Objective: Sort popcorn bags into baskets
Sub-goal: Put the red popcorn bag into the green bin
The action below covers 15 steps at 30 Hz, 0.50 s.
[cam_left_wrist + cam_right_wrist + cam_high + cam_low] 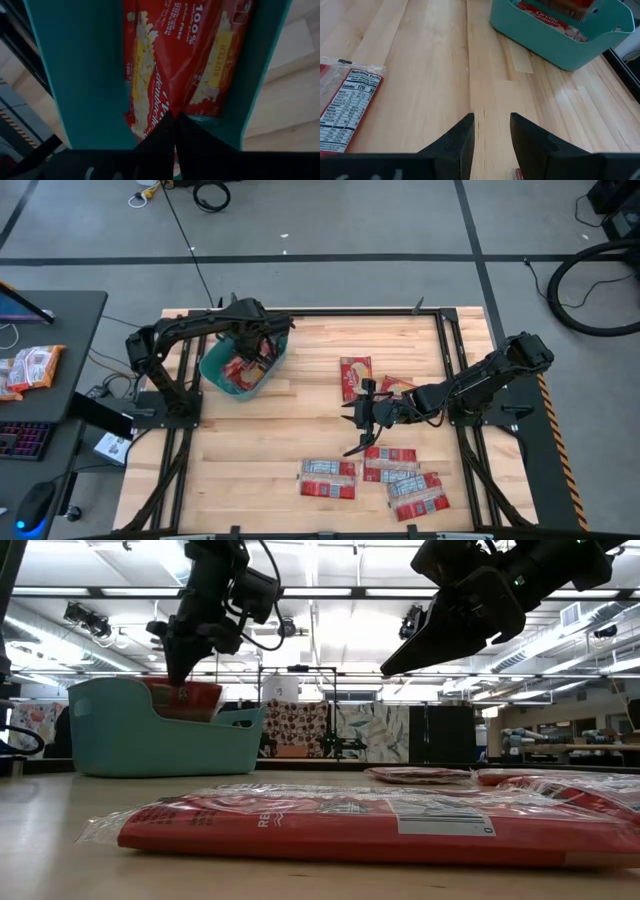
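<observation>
grey floor crossed by dark lines, black desk at left, bright ceiling lights overhead.

Left arm reaching far, right arm hovering mid-table.

The left arm stretches from its base at the table's left edge toward the far side, elbow bent, wrist pitched steeply down. The left gripper points downward with its two dark fingers pressed together at the tips. The right arm extends from its base at the table's right edge toward the middle, forearm low and nearly level. The right gripper hangs above the tabletop, raised clear of it, fingers parted with a plain gap between them and nothing held.
</observation>
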Motion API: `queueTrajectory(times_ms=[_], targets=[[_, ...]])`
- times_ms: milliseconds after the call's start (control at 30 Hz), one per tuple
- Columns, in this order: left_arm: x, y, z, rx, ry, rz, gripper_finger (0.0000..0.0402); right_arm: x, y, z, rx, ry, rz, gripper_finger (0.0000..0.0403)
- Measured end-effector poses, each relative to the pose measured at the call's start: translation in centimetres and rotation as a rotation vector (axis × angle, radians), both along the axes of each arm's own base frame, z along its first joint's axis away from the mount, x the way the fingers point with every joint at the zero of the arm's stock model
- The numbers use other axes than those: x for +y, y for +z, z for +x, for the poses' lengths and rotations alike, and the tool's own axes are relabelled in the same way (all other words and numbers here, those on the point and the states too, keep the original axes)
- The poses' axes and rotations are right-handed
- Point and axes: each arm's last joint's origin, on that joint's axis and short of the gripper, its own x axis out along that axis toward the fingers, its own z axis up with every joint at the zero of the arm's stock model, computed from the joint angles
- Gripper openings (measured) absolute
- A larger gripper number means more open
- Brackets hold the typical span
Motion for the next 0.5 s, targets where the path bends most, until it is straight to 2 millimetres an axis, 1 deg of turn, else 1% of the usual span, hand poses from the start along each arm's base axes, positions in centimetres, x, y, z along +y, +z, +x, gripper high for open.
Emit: queueTrajectory(times_ms=[200, 500], targets=[[0.17, -0.07, 0.40, -0.049, 0.082, 0.037, 0.0009, 0.00, 0.00, 0.00, -0.001, 0.000, 0.000, 0.0130], [0.39, -0.16, 0.98, -0.107, 0.078, 0.059, 0.0011, 0.00, 0.01, 0.00, -0.002, 0.000, 0.000, 0.0130]])
